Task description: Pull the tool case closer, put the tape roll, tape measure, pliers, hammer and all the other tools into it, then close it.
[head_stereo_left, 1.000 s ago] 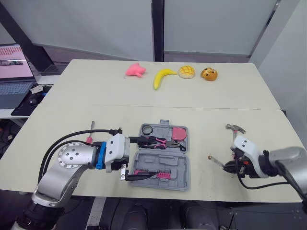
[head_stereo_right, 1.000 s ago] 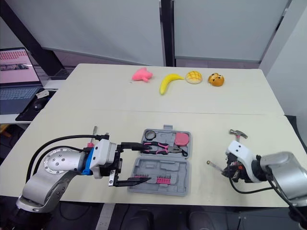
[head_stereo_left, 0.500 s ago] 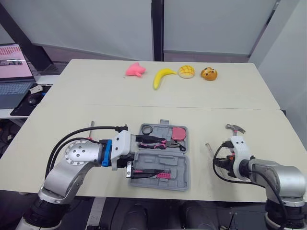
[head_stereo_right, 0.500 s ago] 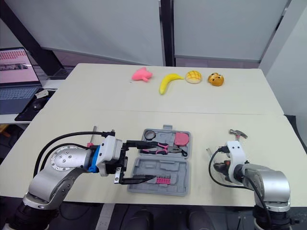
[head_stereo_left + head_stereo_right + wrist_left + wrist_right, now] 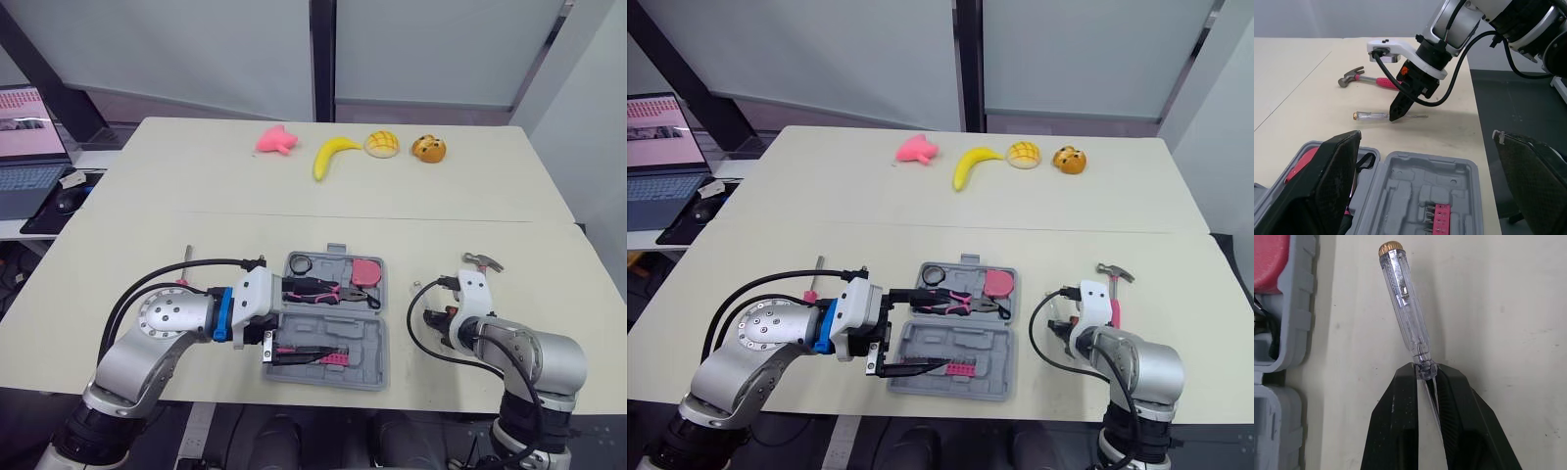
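- On the near half of the table (image 5: 118,245), the grey tool case (image 5: 370,343) lay open. Its far half held the tape roll (image 5: 300,264), the pink tape measure (image 5: 365,271) and the pliers (image 5: 323,291). Its near half held a pink bit rack (image 5: 1440,220).
- Left gripper (image 5: 909,333): I saw its claw spread wide and holding nothing. One finger was by the pliers' handles and the other was over the front left of the near half.
- Right gripper (image 5: 1426,373): its claw was pinched narrow on the narrow lower end of the clear handle of the screwdriver (image 5: 1404,308). The screwdriver ran roughly alongside the case's right wall, with its brass cap beside the far half.
- Hammer (image 5: 1114,279): it lay flat on the table just beyond the right gripper, apart from the case.
- Far edge of the table: a pink toy (image 5: 275,141), a banana (image 5: 333,157), a bun (image 5: 381,145) and a brown toy (image 5: 428,149) stood in a row.
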